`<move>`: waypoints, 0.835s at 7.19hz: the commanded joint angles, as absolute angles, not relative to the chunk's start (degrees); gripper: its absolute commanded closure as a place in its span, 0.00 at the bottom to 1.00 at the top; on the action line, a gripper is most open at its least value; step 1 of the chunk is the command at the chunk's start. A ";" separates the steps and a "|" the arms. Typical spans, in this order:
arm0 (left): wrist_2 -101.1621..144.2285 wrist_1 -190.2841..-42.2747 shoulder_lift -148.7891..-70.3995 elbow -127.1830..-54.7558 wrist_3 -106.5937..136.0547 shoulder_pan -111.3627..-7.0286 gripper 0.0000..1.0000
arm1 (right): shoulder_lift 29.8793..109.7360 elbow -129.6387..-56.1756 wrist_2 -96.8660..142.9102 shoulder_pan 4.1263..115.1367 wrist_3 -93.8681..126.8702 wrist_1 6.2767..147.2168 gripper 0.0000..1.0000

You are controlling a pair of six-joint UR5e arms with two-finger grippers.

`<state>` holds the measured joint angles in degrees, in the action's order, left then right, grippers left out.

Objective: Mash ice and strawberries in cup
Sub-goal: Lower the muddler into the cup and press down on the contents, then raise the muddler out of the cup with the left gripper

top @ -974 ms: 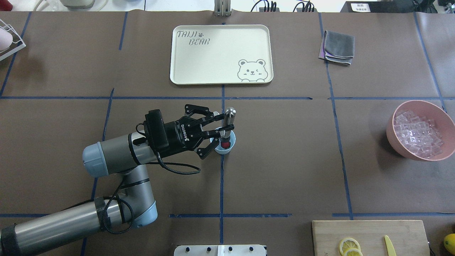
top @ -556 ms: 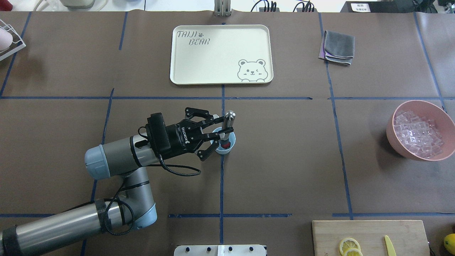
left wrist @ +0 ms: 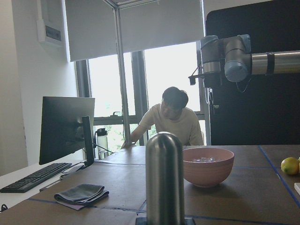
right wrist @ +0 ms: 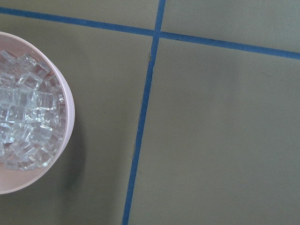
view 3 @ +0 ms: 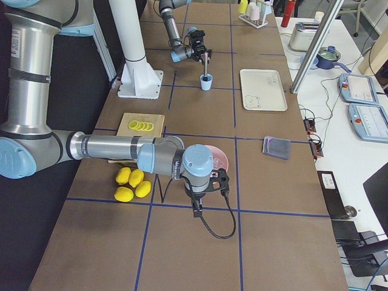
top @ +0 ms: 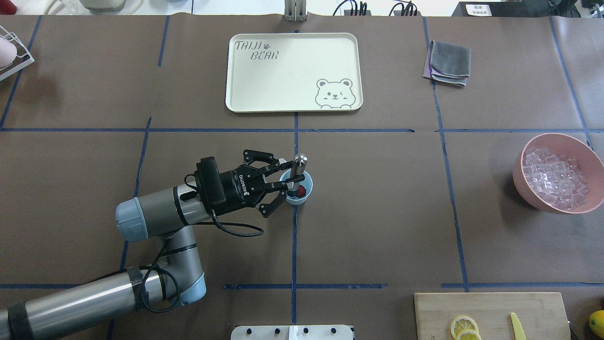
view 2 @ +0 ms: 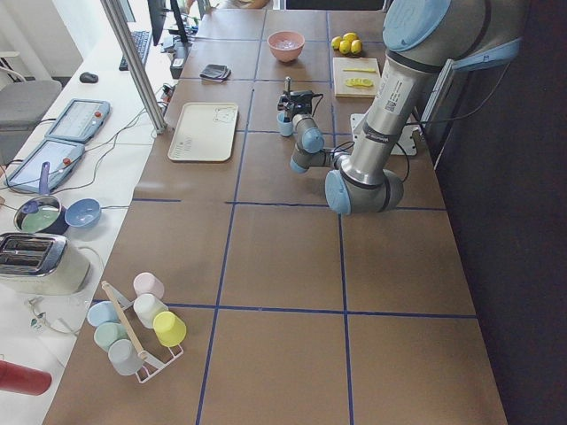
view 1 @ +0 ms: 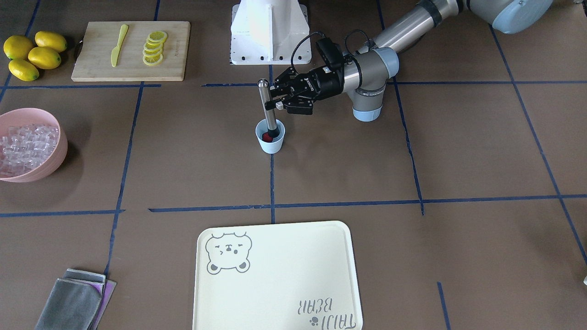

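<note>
Left pincer (top: 289, 174): reaches in low from the robot's side, its fingers pinching the shaft of a steel muddler (top: 298, 163).
Muddler: near upright, rounded top up, dark lower end down inside the cup.
Cup (top: 295, 200): small, light-blue, tapered tumbler with no handle, upright mid-table (top: 377, 212) on a blue tape line (top: 294, 236).
Strawberry (top: 302, 191): one small dark-red berry at the cup's bottom, just beside the muddler's tip.
Ice (top: 554, 175): clear glassy cubes heaped in a pink bowl (top: 533, 200), well apart on the robot's right; I cannot tell whether any lies in the cup.
Right pincer (view 3: 195, 206): by the pink bowl; too small to tell whether spread or pressed together.
Tray (top: 236, 71): cream, with a bear print, beyond the cup.
Front-facing view: shows the cup's wall and taper.
Left wrist view: only the muddler's steel top, close up; the cup is out of frame.
Right wrist view: straight down on the bowl's rim and cubes.
</note>
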<state>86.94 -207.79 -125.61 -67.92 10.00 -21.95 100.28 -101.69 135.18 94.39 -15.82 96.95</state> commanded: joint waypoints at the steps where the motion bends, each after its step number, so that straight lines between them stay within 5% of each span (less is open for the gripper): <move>1: 86.58 -207.95 -125.77 -68.37 10.02 -22.15 0.99 | 100.28 -101.69 135.26 94.39 -15.82 97.03 0.01; 4: 85.34 -205.16 -125.86 -73.72 12.38 -25.57 1.00 | 100.28 -101.78 135.26 94.39 -15.91 96.94 0.01; 6: 85.52 -188.53 -124.72 -85.10 14.15 -26.63 1.00 | 100.28 -101.78 135.26 94.39 -15.82 96.94 0.01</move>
<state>85.47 -198.17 -125.31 -78.34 13.38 -26.04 100.28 -101.76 135.26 94.39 -15.85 96.94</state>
